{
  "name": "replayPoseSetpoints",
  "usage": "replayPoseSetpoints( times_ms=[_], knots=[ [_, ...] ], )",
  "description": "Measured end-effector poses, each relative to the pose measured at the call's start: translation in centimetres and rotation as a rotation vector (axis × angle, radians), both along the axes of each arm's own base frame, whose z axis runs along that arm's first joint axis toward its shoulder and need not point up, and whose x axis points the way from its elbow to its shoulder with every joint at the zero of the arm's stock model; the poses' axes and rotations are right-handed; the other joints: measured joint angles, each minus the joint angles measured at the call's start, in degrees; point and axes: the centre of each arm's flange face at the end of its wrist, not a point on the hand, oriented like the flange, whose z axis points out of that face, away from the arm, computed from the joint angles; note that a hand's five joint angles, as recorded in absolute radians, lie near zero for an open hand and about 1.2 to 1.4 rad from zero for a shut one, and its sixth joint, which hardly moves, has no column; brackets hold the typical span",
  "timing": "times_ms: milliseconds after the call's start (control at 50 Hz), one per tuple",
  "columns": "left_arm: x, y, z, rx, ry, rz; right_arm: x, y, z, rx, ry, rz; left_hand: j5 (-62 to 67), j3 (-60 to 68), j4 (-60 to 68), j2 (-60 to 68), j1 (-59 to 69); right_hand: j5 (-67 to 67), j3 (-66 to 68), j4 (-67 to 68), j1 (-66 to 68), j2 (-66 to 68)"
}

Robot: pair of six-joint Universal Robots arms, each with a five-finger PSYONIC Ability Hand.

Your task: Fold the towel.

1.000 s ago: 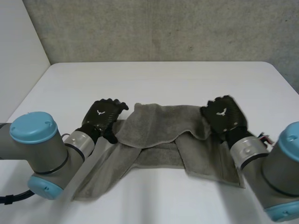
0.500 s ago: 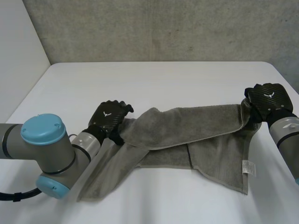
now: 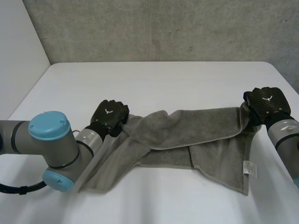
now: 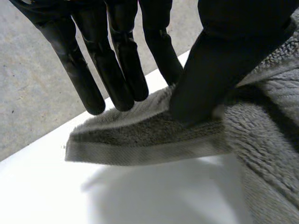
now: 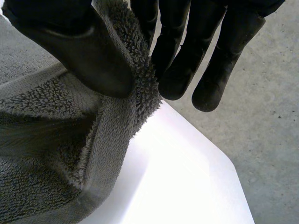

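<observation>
- Towel (image 3: 187,135) x1: grey, lying across the near half of the white table (image 3: 163,84), partly doubled over itself, upper layer strung between both hands.
- Hands x2: left hand (image 3: 110,116) pinches the left corner, thumb against fingers; right hand (image 3: 265,101) pinches the right corner the same way.
- Label (image 3: 248,168) x1: white, near right edge; print too small to read.

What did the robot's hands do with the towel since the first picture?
The right hand swung out toward the right side of the table, pulling its end of the towel along, so the bunched towel stretched out wide. The left hand hardly moved. Both hands kept pinching the towel, and its lower part stayed lying on the table.
</observation>
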Motion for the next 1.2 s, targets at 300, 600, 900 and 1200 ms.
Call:
replayPoseSetpoints(
  times_ms=[300, 600, 900, 1200],
  knots=[
    [-1.4, -5.6, 14.8, -0.438, 0.183, 0.095, 2.9, -4.8, 11.6, -0.368, -0.06, 0.055, 8.6, 9.6, 9.6, 9.5, 7.7, 0.0, 0.0, 0.0, 0.4, 0.2],
    [1.9, -4.4, 30.5, -0.809, 0.412, 0.274, 3.1, -5.0, 25.4, -0.59, -0.34, 0.061, 8.8, 9.6, 9.6, 9.6, 7.8, 0.0, 0.0, 0.0, 0.3, 0.8],
    [5.1, -1.1, 10.6, -0.273, 0.087, 0.24, 4.5, -1.5, 8.3, 0.063, -0.084, 0.235, 8.8, 9.7, 9.7, 9.6, 7.8, 0.0, 0.0, 0.0, 0.3, 0.9],
    [6.2, 3.1, 2.9, -0.007, -0.034, 0.211, 3.6, 1.1, -1.3, 0.241, 0.08, 0.237, 8.8, 9.7, 9.7, 9.6, 8.1, -8.5, -9.8, -9.4, -8.2, -7.7]
  ],
)
